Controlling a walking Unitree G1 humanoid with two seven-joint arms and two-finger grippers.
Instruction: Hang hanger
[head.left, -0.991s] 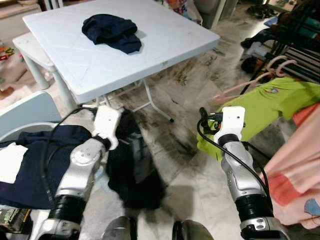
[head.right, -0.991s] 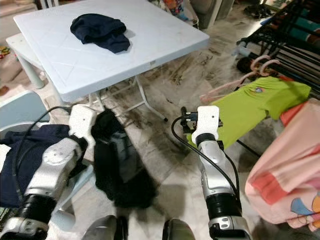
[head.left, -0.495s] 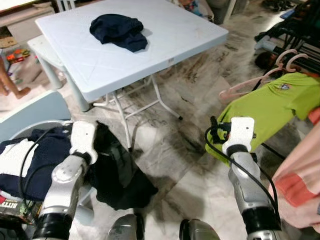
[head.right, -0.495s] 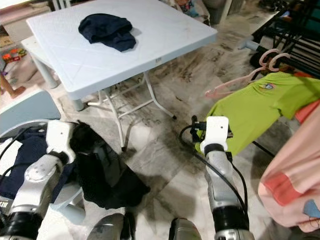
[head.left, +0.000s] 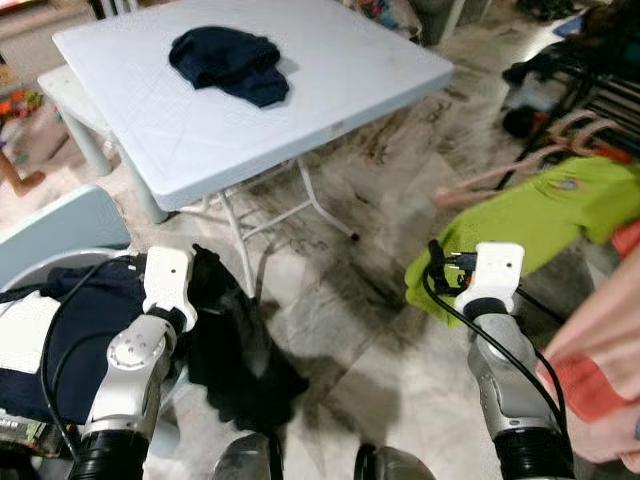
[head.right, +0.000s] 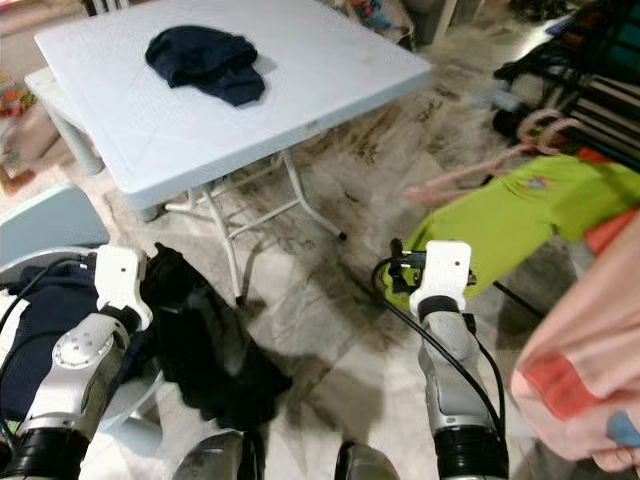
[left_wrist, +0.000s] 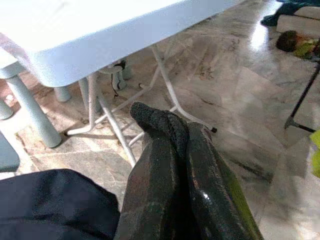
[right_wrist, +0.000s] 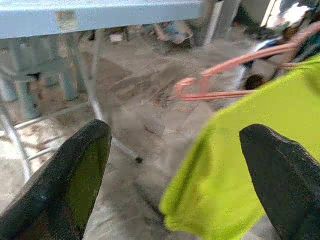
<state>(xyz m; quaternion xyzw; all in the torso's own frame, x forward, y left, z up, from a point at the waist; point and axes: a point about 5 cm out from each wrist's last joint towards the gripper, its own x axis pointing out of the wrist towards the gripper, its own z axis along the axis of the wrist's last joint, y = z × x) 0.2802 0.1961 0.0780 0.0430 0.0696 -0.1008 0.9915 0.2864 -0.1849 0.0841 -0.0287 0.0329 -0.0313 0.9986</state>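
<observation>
On your far left a basket (head.left: 60, 262) holds dark blue clothes, with a pale blue lid or seat (head.left: 55, 222) beside it. Just inboard, your left gripper (left_wrist: 172, 150) is clamped on a black garment (head.left: 232, 350); in the left wrist view the fingers sit pressed together around a fold of it, and the rest hangs toward the marble floor (head.left: 340, 300). I judge it is held low and clear so the cloth stays off the work to the right.

Ahead and left of centre stands the white folding table (head.left: 330, 70), carrying a bundled navy garment (head.left: 228, 62) that plays no part at present.

On your right, the right gripper (right_wrist: 175, 170) is spread wide and holds nothing; its fingers (right_wrist: 75, 175) frame the lime-green shirt (head.left: 520, 220) and touch nothing. The pink hanger (right_wrist: 225, 75) sits beside and partly behind that shirt, a shoulder end free and pointing toward the table, near the dark drying rack (head.left: 600, 80). A pink garment (head.left: 600, 340) hangs at the far right edge. Hanging appears not yet done.
</observation>
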